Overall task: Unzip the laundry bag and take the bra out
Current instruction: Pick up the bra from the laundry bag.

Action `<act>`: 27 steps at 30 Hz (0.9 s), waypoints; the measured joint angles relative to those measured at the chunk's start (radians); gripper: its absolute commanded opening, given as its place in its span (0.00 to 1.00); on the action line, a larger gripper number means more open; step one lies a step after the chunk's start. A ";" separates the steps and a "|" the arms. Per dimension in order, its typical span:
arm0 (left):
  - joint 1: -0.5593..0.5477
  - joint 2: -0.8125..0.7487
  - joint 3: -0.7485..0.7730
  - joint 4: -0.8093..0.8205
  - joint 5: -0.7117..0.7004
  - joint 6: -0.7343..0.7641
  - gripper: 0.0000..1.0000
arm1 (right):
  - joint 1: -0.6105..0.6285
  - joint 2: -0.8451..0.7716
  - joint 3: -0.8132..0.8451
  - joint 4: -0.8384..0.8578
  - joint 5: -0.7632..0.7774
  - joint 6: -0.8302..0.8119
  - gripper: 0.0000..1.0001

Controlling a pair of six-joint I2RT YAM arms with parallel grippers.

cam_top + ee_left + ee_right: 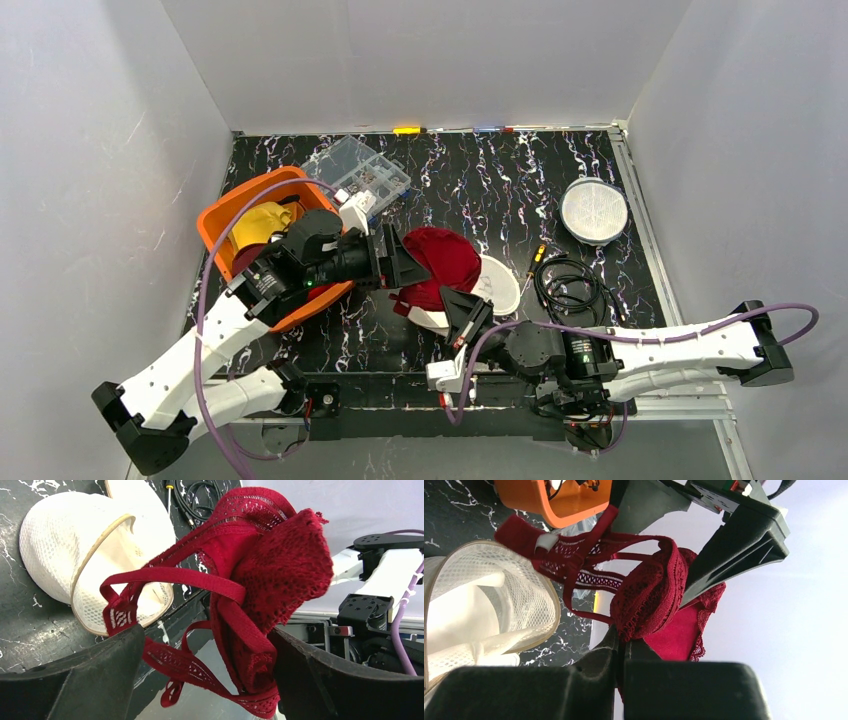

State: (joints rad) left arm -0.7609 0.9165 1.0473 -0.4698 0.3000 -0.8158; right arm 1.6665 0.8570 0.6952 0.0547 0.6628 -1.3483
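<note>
Near the centre of the overhead view, the red lace bra (pixel 440 262) hangs clear of the white mesh laundry bag (pixel 497 285), which lies on the black marbled desk (pixel 480 180) just to its right. The left hand (pixel 403 262) reaches in from the left with its fingers spread wide either side of the cup. The right hand (pixel 463 308), lower in the frame, is closed. An orange basket (pixel 225 215) sits at the left.

From the left wrist, the bag lies at upper left with its mouth gaping, so the unzipping looks done. The bra fills the middle, cups bunched at upper right and straps trailing down between the wide-set fingers (pixel 90 680). Neither finger presses the fabric. One strap loop crosses the bag's rim in the picture, but I cannot tell whether it touches.

From the right wrist, the closed fingers (pixel 589 680) at the bottom edge pinch a lower fold of the lace cup.

The step looks like a pass from the right hand to the left. To do it well, the left hand should close on the bunched cup rather than a lone strap. It should be firmly shut before the right hand lets go. It should then lift away from the bag so the trailing strap does not snag the mesh.
</note>
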 measured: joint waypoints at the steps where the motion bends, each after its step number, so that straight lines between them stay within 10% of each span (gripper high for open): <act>1: 0.000 0.001 -0.008 0.008 0.001 -0.006 0.82 | 0.000 0.000 -0.006 0.003 0.000 -0.001 0.01; 5: 0.000 0.012 -0.026 0.052 0.010 -0.035 0.68 | 0.004 0.001 -0.011 0.004 0.000 -0.001 0.01; 13: 0.000 0.029 -0.037 0.150 0.039 -0.068 0.00 | 0.006 0.003 -0.011 -0.001 0.000 0.017 0.13; 16: 0.000 0.031 -0.045 0.156 0.045 -0.075 0.00 | 0.006 0.011 -0.007 -0.018 -0.001 0.045 0.57; 17: 0.000 0.032 -0.045 0.157 0.044 -0.074 0.00 | 0.006 0.020 0.002 -0.039 -0.005 0.056 0.93; 27: 0.022 0.034 0.024 0.032 -0.119 -0.014 0.00 | 0.010 0.237 0.449 -0.372 -0.145 0.499 0.99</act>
State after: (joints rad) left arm -0.7387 0.9501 1.0710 -0.4374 0.1806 -0.8295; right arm 1.6768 1.0939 1.1442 -0.3168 0.5179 -0.8497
